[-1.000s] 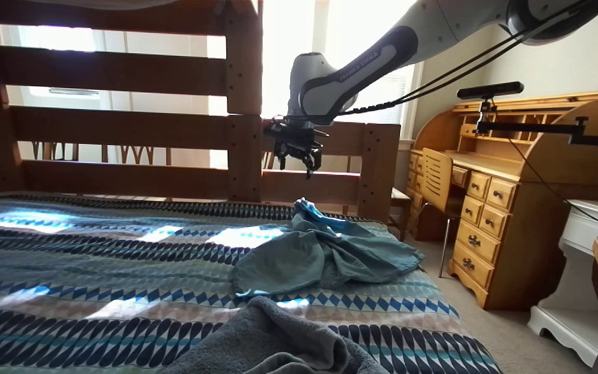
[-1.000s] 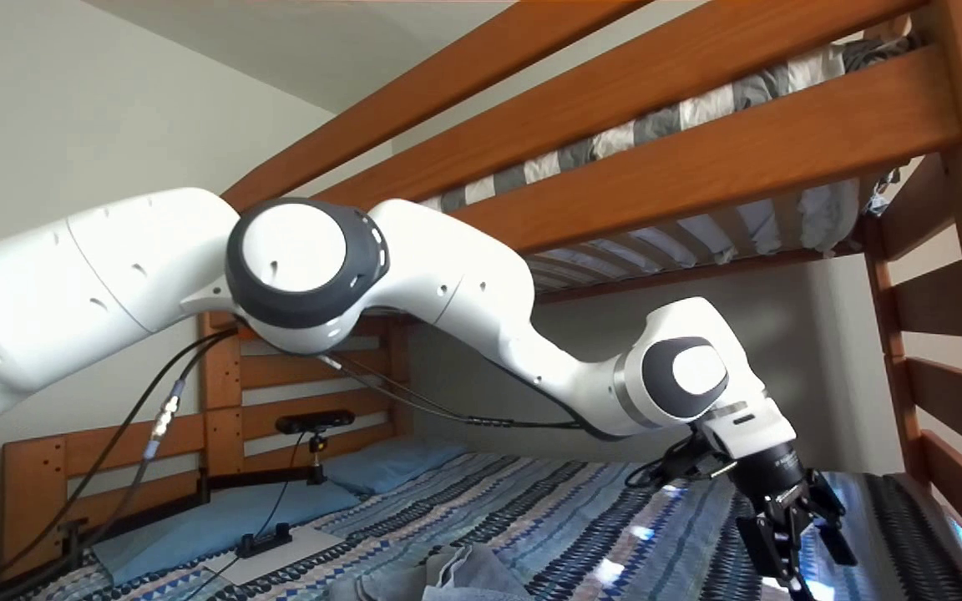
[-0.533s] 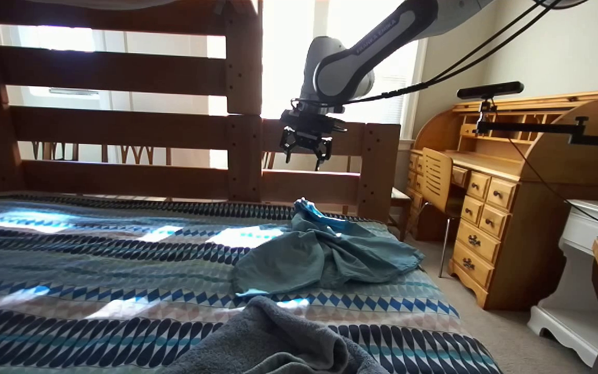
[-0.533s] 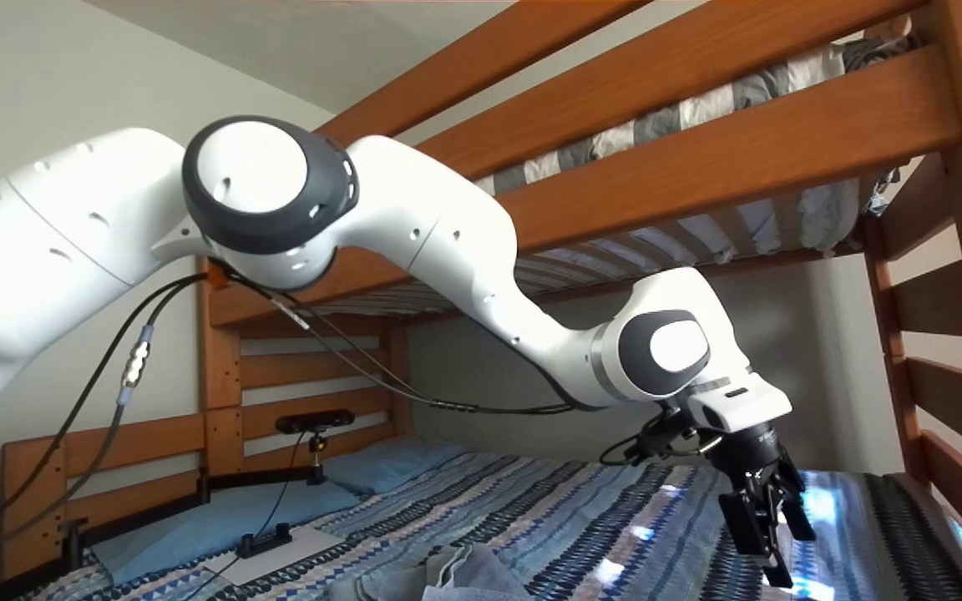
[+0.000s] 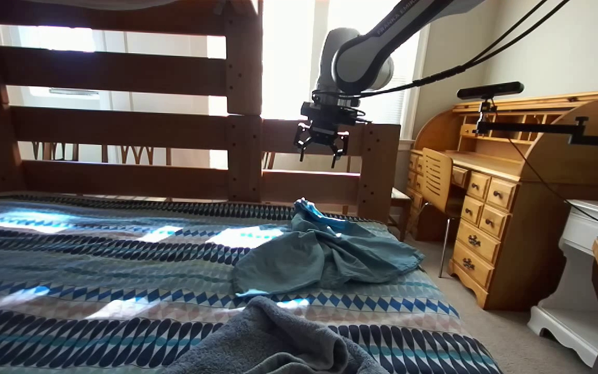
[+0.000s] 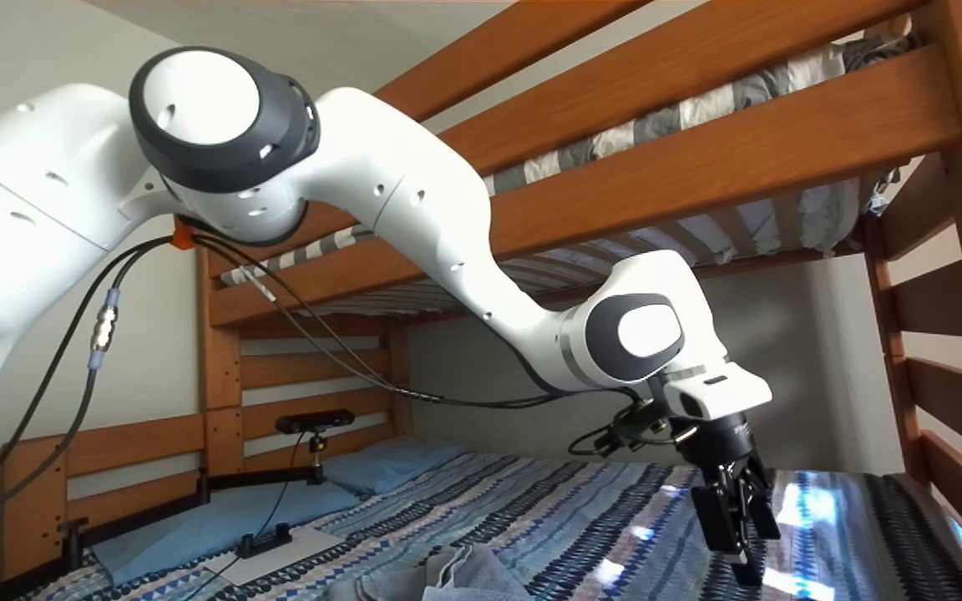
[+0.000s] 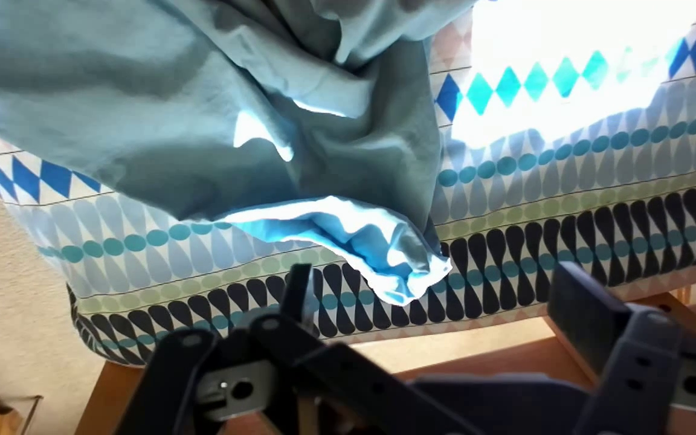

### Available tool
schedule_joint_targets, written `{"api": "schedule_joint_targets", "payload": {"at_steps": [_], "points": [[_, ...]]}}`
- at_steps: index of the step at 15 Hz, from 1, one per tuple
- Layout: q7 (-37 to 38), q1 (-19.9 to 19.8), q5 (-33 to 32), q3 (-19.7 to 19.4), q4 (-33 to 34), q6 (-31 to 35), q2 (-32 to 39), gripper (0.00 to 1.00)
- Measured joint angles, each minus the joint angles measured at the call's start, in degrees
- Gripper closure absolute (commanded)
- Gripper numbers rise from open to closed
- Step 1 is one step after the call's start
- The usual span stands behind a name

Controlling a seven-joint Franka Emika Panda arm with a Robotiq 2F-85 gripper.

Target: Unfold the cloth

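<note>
The cloth (image 5: 325,259) is grey-green and lies rumpled on the bed near its right edge in an exterior view, with a bright, sunlit gathered end toward the rails. In the wrist view the cloth (image 7: 348,163) fills the upper left and middle, and its bright crumpled tip lies between the two fingers in the picture. My gripper (image 5: 318,161) hangs above that end, well clear of it, pointing down. It is open and empty, with its fingers wide apart in the wrist view (image 7: 433,272). The gripper (image 6: 736,534) also shows in an exterior view, where the cloth is out of view.
A striped patterned bedspread (image 5: 122,270) covers the bed. A grey towel (image 5: 278,337) lies in front of the cloth. Wooden bed rails (image 5: 309,187) stand behind the gripper. The upper bunk (image 6: 698,167) hangs over the bed. A camera (image 5: 488,91) on a boom stands at the right.
The arm has lifted at the elbow. The gripper has moved right and slightly up in an exterior view, and has turned so both fingers show apart. The cloth has not moved.
</note>
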Motion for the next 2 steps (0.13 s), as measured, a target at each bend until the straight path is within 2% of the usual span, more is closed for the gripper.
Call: {"api": "schedule_joint_targets", "payload": {"at_steps": [2], "points": [[0.0,0.0,0.0,0.1,-0.1,0.0,0.0,0.00]]}}
